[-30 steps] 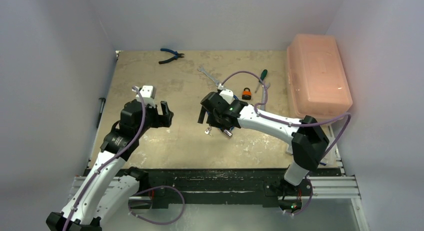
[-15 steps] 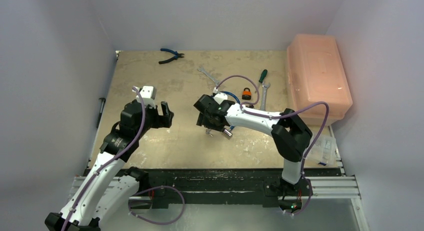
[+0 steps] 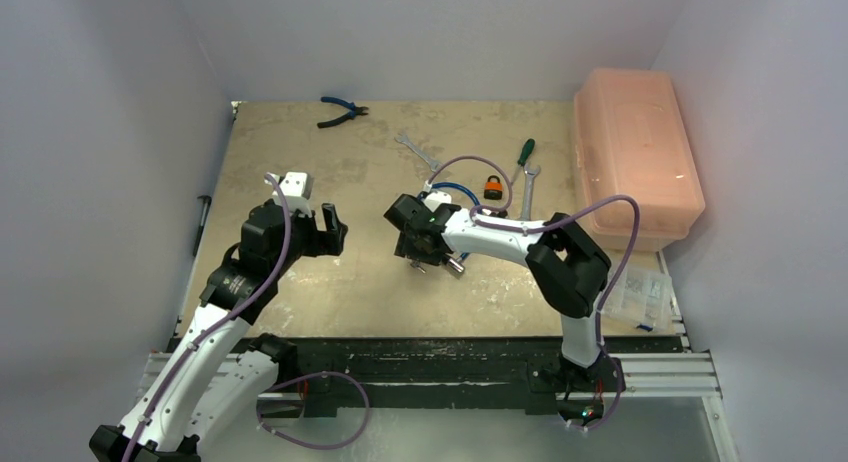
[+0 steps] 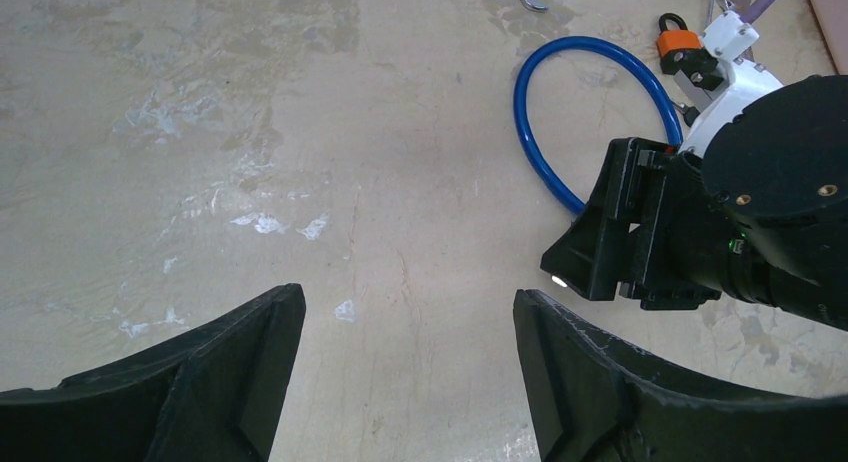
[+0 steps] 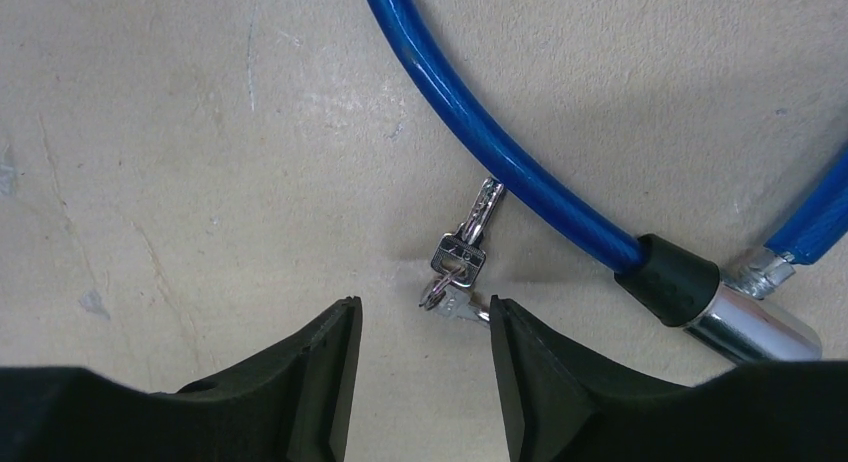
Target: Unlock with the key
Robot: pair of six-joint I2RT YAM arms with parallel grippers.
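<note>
Two small silver keys (image 5: 459, 254) on a ring lie on the beige table, next to a blue cable lock (image 5: 480, 132) with a black collar and silver barrel (image 5: 752, 329). My right gripper (image 5: 425, 312) is open, just above the table, its fingertips either side of the lower key. In the top view it (image 3: 412, 244) hovers over the keys and the silver barrel (image 3: 455, 267). My left gripper (image 4: 408, 312) is open and empty over bare table, left of the right arm's wrist (image 4: 740, 212). A small orange padlock (image 3: 493, 187) sits behind the cable.
A pink plastic box (image 3: 635, 152) stands at the right edge. A green screwdriver (image 3: 522, 155), two wrenches (image 3: 418, 153) and blue pliers (image 3: 342, 110) lie toward the back. A plastic case (image 3: 640, 294) lies at the right front.
My right gripper has moved down toward the table, and its elbow has swung left. The left arm has stayed still.
</note>
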